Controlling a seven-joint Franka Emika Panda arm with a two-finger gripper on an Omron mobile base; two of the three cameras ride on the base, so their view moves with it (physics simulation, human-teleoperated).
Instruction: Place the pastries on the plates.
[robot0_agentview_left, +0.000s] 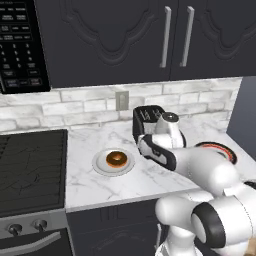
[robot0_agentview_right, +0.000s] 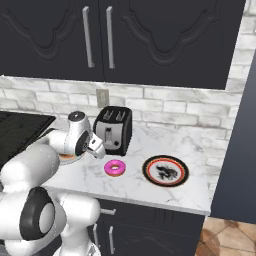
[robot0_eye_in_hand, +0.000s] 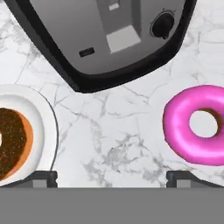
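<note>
The chocolate-glazed donut (robot0_agentview_left: 116, 159) lies on the pale plate (robot0_agentview_left: 100, 165) on the marble counter, and it shows again at the left edge of the hand view (robot0_eye_in_hand: 13, 140) on that plate (robot0_eye_in_hand: 41, 118). To its right the pink donut (robot0_agentview_right: 115, 168) lies straight on the counter (robot0_eye_in_hand: 199, 124), left of the banded plate (robot0_agentview_right: 165, 170), which holds nothing. My gripper (robot0_eye_in_hand: 113, 179) hangs open over bare marble between the pale plate and the pink donut, with nothing between its fingertips (robot0_eye_in_hand: 41, 178). The arm hides part of the banded plate (robot0_agentview_left: 220, 148).
A black toaster (robot0_agentview_right: 114, 129) stands just behind the gripper, close to the pink donut (robot0_eye_in_hand: 113, 39). A stove (robot0_agentview_left: 30, 170) borders the counter on the left, under a microwave (robot0_agentview_left: 22, 45). Dark cabinets (robot0_agentview_left: 165, 35) hang overhead. A dark wall (robot0_agentview_right: 240, 140) closes the right end.
</note>
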